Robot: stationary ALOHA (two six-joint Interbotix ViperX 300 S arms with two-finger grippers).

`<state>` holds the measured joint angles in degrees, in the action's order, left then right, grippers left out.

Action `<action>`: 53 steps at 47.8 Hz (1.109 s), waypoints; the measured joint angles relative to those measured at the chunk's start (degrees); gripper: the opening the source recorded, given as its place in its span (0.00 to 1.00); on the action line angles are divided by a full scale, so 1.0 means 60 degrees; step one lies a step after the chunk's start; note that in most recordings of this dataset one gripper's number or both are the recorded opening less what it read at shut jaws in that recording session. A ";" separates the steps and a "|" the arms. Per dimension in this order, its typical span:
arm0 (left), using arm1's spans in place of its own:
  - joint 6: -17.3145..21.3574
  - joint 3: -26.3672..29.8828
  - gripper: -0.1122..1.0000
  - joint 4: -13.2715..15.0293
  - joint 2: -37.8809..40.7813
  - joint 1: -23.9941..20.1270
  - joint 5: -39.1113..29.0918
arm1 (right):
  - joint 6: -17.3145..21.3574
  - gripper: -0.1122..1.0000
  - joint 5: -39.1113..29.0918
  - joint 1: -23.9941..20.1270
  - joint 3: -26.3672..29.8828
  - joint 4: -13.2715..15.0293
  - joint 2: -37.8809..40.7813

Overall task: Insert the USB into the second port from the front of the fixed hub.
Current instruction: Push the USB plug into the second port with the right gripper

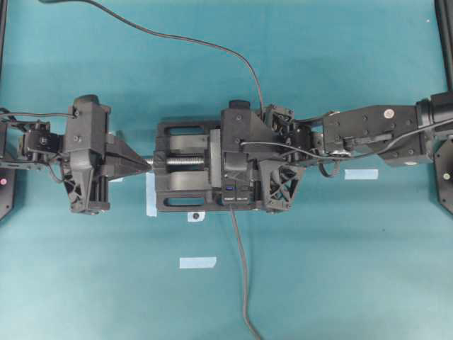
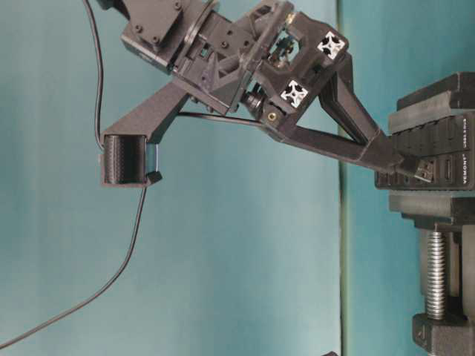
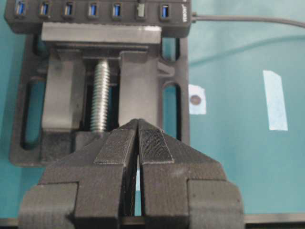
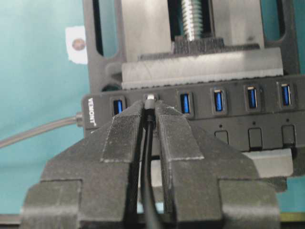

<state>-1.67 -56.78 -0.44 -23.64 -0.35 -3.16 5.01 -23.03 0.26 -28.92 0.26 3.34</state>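
Observation:
The fixed hub (image 4: 233, 130) is a long black bar with a row of blue ports, clamped in a vise. My right gripper (image 4: 150, 108) is shut on the USB (image 4: 150, 98). Its metal tip sits at the second port from the labelled cable end; the first port (image 4: 118, 106) beside it is bare. From table level some metal of the USB (image 2: 421, 170) still shows against the hub (image 2: 449, 167), so its depth is unclear. The USB's thin cable (image 4: 148, 162) runs back between the fingers. My left gripper (image 3: 138, 122) is shut and empty near the vise screw (image 3: 100, 95).
The black vise (image 1: 177, 193) holds the hub mid-table. The hub's own grey cable (image 1: 241, 269) trails toward the front edge. The USB cable (image 1: 177, 35) loops off to the back. Tape strips (image 1: 197, 263) (image 1: 361, 173) and a dotted tape mark (image 1: 195, 216) lie on the teal mat.

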 measured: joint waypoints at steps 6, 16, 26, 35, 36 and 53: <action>0.0000 0.0015 0.10 0.0000 0.0015 0.0015 0.0000 | 0.0000 0.17 -0.0015 0.0000 0.0044 0.0000 0.0029; 0.0000 0.0015 0.10 0.0000 0.0015 0.0000 0.0015 | 0.0000 0.17 -0.0073 0.0000 0.0190 0.0000 0.0132; 0.0000 0.0015 0.10 0.0000 0.0015 0.0000 0.0029 | 0.0000 0.17 -0.0439 0.0000 0.0439 0.0000 0.0293; 0.0000 0.0015 0.10 0.0000 0.0015 0.0000 0.0029 | -0.0015 0.17 -0.1260 0.0000 0.0791 0.0000 0.0410; 0.0000 0.0015 0.10 0.0000 0.0015 0.0000 0.0029 | 0.0000 0.17 -0.1333 0.0000 0.0806 0.0000 0.0410; 0.0015 0.0000 0.10 0.0000 0.0044 0.0000 0.0117 | -0.0059 0.16 -0.1963 0.0000 0.0996 0.0000 0.0425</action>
<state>-1.58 -56.78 -0.44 -23.38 -0.35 -2.46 4.66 -34.80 0.26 -22.94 0.26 5.89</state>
